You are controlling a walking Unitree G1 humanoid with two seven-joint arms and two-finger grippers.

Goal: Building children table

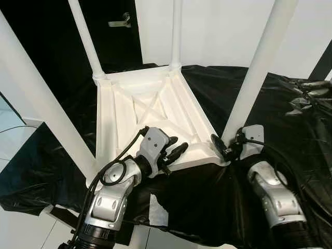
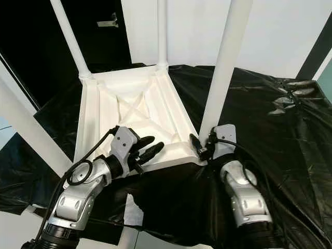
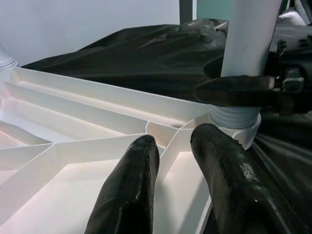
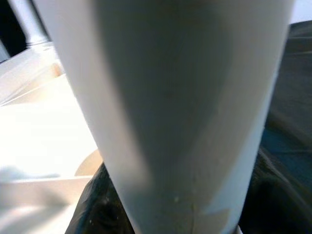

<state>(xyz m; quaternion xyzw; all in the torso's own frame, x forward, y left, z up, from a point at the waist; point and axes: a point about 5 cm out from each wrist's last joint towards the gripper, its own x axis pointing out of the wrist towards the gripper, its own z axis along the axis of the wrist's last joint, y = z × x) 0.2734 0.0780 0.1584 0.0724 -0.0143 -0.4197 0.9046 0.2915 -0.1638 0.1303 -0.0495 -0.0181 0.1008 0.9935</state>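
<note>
Four white legs stand up from the upturned tabletop (image 1: 150, 111), which lies underside-up on the black sheet (image 1: 290, 135) covering my desk, its ribbed bracing facing the head camera. That orientation makes sense: the sockets sit at the corners of the underside, so each leg goes in from above.

My right claw (image 1: 224, 147) is at the near right corner, closed around the base of the near right leg (image 1: 254, 72) just above its threaded collar. From the left wrist view I can see one black finger (image 3: 234, 90) lying across the front of the leg right above the socket. I judge this to be the step in hand: seating or turning that leg into its corner, gripping low where the twist carries best.

My left claw (image 1: 174, 151) hovers above the near edge of the tabletop, fingers slightly parted and holding nothing, tips over the ribs. I read it as waiting, clear of the light plastic top, while the right arm works.

The near left leg (image 1: 41, 109), far left leg (image 1: 85, 36) and far right leg (image 1: 176, 31) stand upright in their corners.
</note>
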